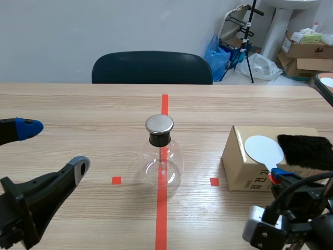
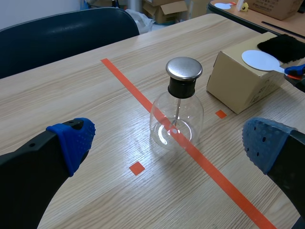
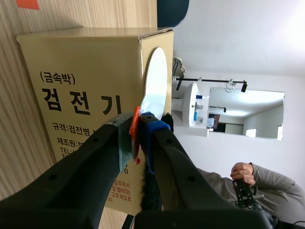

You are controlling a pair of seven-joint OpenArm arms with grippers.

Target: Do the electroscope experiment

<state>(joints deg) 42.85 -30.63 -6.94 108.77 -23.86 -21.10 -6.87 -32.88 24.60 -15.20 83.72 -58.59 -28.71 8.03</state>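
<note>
The electroscope, a clear glass flask (image 1: pixel 162 159) with a round metal cap (image 1: pixel 159 124), stands on the red tape line at mid-table. In the left wrist view the flask (image 2: pixel 177 117) is ahead of my left gripper (image 2: pixel 169 143), which is open and holds nothing. To the right, a cardboard box (image 1: pixel 244 161) carries a white disc paddle (image 1: pixel 264 149) and a black fur cloth (image 1: pixel 307 151). My right gripper (image 1: pixel 277 175) is at the box's near edge, shut on the paddle's red handle (image 3: pixel 135 125). The white disc (image 3: pixel 156 83) lies on top of the box (image 3: pixel 81 86).
A dark chair (image 1: pixel 152 67) stands behind the table's far edge. Cardboard boxes (image 1: pixel 304 49), a tripod and blue bags sit on the floor at the back right. A person's hand (image 3: pixel 243 171) shows far off in the right wrist view.
</note>
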